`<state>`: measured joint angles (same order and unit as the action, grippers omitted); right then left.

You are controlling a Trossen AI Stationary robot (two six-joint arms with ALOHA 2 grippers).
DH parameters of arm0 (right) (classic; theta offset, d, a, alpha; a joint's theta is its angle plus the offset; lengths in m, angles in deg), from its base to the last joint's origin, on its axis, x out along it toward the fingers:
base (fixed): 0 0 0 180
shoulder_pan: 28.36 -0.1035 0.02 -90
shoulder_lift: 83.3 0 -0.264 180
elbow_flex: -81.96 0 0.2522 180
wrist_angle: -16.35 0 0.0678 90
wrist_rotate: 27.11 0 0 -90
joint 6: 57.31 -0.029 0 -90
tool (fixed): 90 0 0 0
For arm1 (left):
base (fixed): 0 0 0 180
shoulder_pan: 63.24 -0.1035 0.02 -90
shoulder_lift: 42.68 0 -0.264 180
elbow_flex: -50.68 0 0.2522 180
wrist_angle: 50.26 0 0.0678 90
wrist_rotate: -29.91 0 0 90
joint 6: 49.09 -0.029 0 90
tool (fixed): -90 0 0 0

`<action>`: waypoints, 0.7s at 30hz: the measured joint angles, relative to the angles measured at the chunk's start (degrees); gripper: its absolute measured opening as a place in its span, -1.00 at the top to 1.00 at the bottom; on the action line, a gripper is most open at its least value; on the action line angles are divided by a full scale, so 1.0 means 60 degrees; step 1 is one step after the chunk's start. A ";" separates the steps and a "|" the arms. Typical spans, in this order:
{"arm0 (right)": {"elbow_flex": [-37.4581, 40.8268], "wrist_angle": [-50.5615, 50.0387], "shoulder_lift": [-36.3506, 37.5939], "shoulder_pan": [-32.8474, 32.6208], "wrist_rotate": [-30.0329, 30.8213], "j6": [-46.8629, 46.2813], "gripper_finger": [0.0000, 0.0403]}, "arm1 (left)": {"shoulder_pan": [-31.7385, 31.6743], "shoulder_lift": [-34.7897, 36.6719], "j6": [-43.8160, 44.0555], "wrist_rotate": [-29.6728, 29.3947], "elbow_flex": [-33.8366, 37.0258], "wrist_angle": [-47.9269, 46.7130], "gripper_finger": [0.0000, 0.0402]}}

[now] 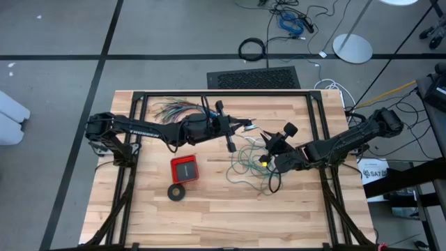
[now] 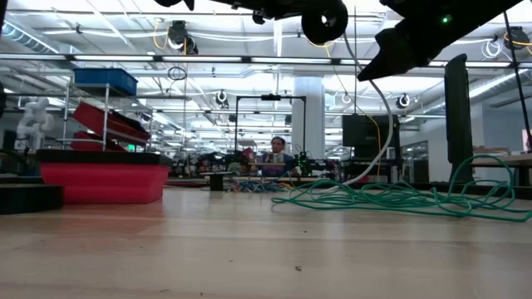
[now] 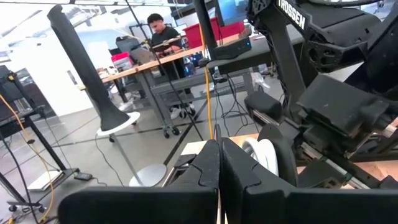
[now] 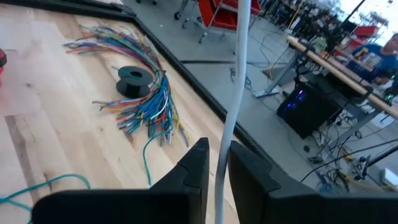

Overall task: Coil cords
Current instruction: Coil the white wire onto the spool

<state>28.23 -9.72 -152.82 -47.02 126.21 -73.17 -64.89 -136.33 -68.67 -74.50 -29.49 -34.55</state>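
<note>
A thin white cord point(image 4: 239, 50) runs up between the fingers of my right gripper point(image 4: 216, 149), which is not yet shut on it above the table's middle right point(image 1: 273, 145). In the low view the white cord point(image 2: 384, 108) hangs in a curve, and its lower part point(image 2: 353, 177) lies on the table. A black round piece point(image 2: 324, 21) shows near its top. The teal-green wire point(image 1: 245, 167) lies in a loose tangle on the table below both grippers. My left gripper point(image 1: 245, 127) is held level above the table's middle, shut point(image 3: 219, 146). My right gripper has the white cord between its two fingers, not yet pinched, at a stretch partway along it point(image 4: 225, 134). The cord runs lengthwise through the gap and rises past the fingertips. Below the gripper it hangs slack to the table. My left gripper: a thin pale line shows in the seam of its shut fingers point(image 3: 219, 202); I cannot tell whether it touches the cord.
A fanned bundle of many-coloured wires point(image 1: 171, 109) with a black reel point(image 4: 134, 81) lies at the far left. A red box point(image 1: 185, 168) and a black ring point(image 1: 176, 192) sit left of the tangle. A person point(image 2: 277, 149) sits beyond the table.
</note>
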 joint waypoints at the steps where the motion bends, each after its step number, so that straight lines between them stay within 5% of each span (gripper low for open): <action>1: 0.0000 -0.0087 0.0000 0.0032 -0.0056 -0.0129 0.81 | 0.0000 0.0000 0.0018 0.0000 0.0000 0.0002 1.00; 21: 0.0000 -0.1062 0.0000 -0.0092 -0.0039 -0.1443 0.85 | -0.0028 0.0000 0.0444 0.0127 0.0000 0.0435 1.00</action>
<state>28.23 -16.09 -152.82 -47.57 125.97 -81.82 -65.06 -136.33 -66.00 -73.74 -29.49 -31.94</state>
